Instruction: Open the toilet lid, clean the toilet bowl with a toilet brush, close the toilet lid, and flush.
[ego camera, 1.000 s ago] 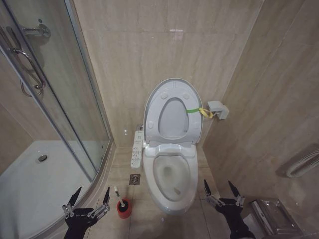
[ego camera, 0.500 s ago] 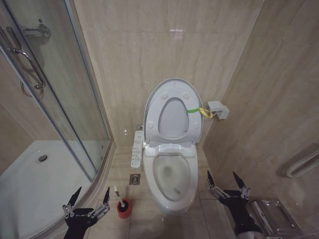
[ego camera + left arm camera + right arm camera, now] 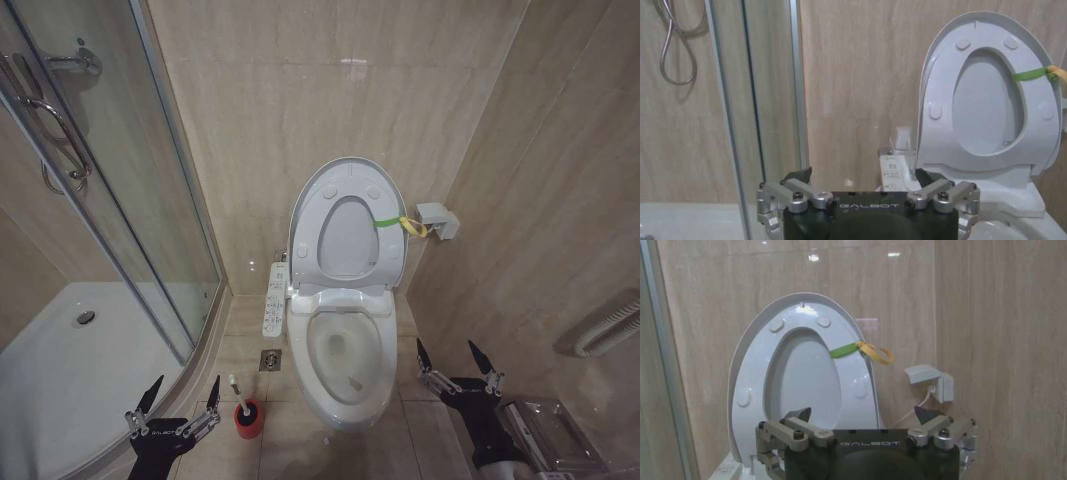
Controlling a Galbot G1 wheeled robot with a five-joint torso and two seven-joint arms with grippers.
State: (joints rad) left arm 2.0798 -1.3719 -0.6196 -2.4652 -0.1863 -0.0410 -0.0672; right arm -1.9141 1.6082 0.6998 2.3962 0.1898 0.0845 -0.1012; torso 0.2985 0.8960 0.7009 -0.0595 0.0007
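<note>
The toilet bowl (image 3: pixel 343 372) stood open against the back wall, heavy fixed ceramic, its glossy toilet lid (image 3: pixel 347 226) raised upright with a yellow-green strap (image 3: pixel 392 221) on its edge, probably the easiest place to pull it down. The glass shower door (image 3: pixel 110 200) crowded the left side. The left gripper (image 3: pixel 173 404) hovered low with fingers spread, just beside the toilet brush (image 3: pixel 238 392); its thin handle looked light and best pinched near the top, above its red holder (image 3: pixel 248 418). The right gripper (image 3: pixel 458 365) hung open beside the bowl.
</note>
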